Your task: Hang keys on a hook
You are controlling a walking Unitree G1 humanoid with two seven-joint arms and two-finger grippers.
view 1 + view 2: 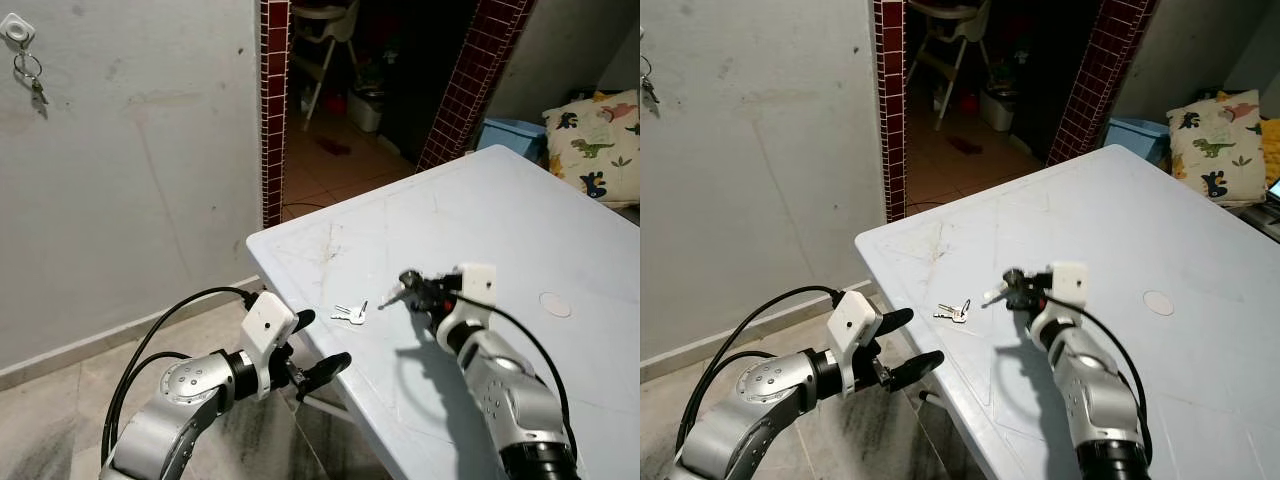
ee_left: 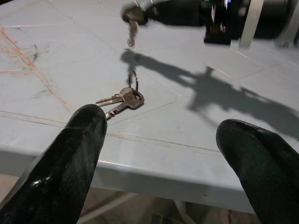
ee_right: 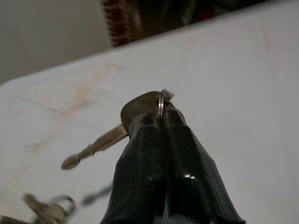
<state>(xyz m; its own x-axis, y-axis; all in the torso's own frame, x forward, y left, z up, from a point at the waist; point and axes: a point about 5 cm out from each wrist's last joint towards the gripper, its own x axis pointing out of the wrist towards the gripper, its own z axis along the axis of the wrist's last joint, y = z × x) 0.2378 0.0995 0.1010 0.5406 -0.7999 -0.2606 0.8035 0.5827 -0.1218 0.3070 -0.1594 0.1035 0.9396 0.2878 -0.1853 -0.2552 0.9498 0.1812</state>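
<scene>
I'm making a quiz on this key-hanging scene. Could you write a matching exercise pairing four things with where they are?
1. single key
2. bunch of keys
3. wall hook
4. left gripper

A. lying flat on the table
B. on the grey wall, already carrying keys
C. pinched in the right gripper
D. open, off the table's edge

Pairs: 1-C, 2-A, 3-B, 4-D

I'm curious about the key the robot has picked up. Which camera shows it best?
The right wrist view: the key sits close up, its ring pinched between the shut fingers of the right end effector. Both eye views show it small above the table. The left wrist view shows it blurred, beyond the keys lying on the table.
</scene>
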